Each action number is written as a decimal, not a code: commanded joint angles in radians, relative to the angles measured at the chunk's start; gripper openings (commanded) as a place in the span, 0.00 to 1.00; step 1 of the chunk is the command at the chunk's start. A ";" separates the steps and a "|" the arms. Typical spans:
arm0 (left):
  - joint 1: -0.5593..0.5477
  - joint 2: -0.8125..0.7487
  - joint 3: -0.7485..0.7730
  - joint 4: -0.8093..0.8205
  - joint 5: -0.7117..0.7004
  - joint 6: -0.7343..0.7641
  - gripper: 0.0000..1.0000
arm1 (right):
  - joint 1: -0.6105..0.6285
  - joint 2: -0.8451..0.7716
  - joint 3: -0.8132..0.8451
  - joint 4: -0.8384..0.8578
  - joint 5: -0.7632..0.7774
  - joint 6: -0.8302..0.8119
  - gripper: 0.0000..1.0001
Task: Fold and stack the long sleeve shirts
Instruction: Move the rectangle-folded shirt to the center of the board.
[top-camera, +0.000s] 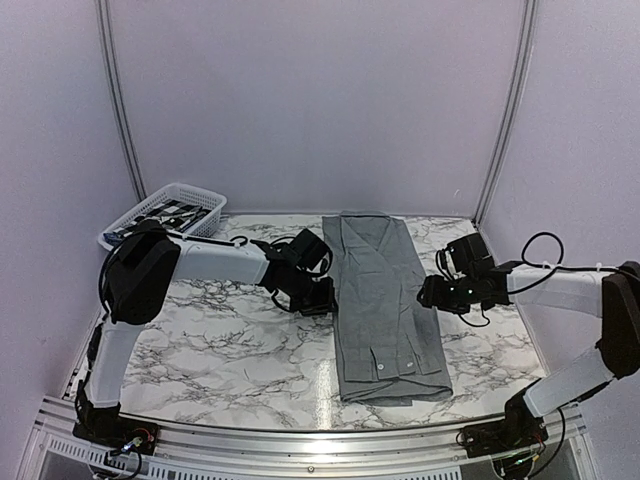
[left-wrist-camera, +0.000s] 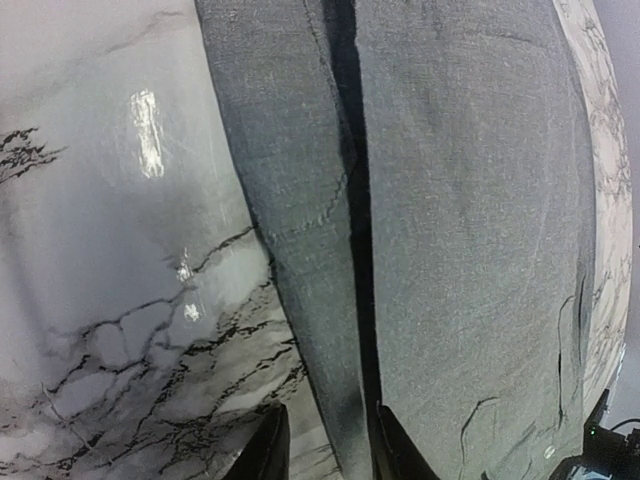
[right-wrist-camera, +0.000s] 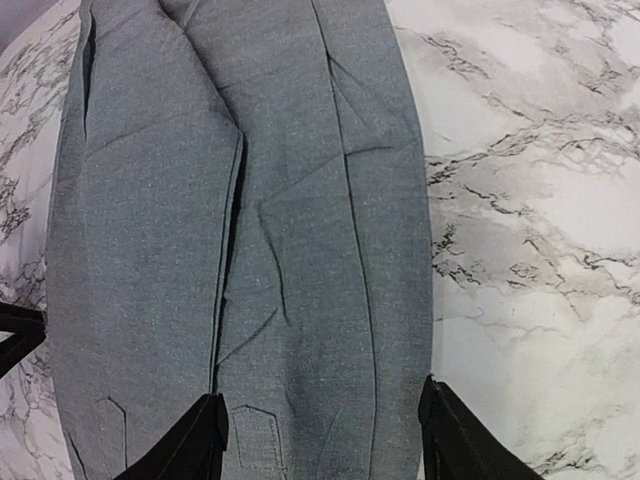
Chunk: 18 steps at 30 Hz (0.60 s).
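Note:
One mid-grey long sleeve shirt (top-camera: 383, 305) lies flat in the middle of the table. Its sides are folded in, so it forms a long narrow strip with the collar at the far end. My left gripper (top-camera: 322, 296) is low at the shirt's left edge. In the left wrist view the gripper (left-wrist-camera: 328, 455) is open, with the shirt's (left-wrist-camera: 450, 200) folded edge lying between its fingers (left-wrist-camera: 263, 452). My right gripper (top-camera: 428, 293) is at the shirt's right edge. In the right wrist view it (right-wrist-camera: 320, 445) is open wide over the shirt's (right-wrist-camera: 250, 200) right side, holding nothing.
A white mesh basket (top-camera: 205, 196) holding dark striped cloth stands at the back left corner. The marble table top (top-camera: 220, 340) lies bare to the left and right of the shirt. Enclosure walls and posts ring the table.

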 joint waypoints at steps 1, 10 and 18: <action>-0.004 0.018 0.022 -0.044 -0.047 -0.009 0.28 | -0.026 -0.004 -0.010 0.048 -0.052 -0.033 0.62; -0.030 0.055 0.030 -0.047 -0.059 -0.032 0.21 | -0.030 0.007 -0.023 0.060 -0.063 -0.032 0.62; -0.057 0.074 0.039 -0.051 -0.099 -0.053 0.10 | -0.030 -0.001 -0.037 0.064 -0.055 -0.027 0.62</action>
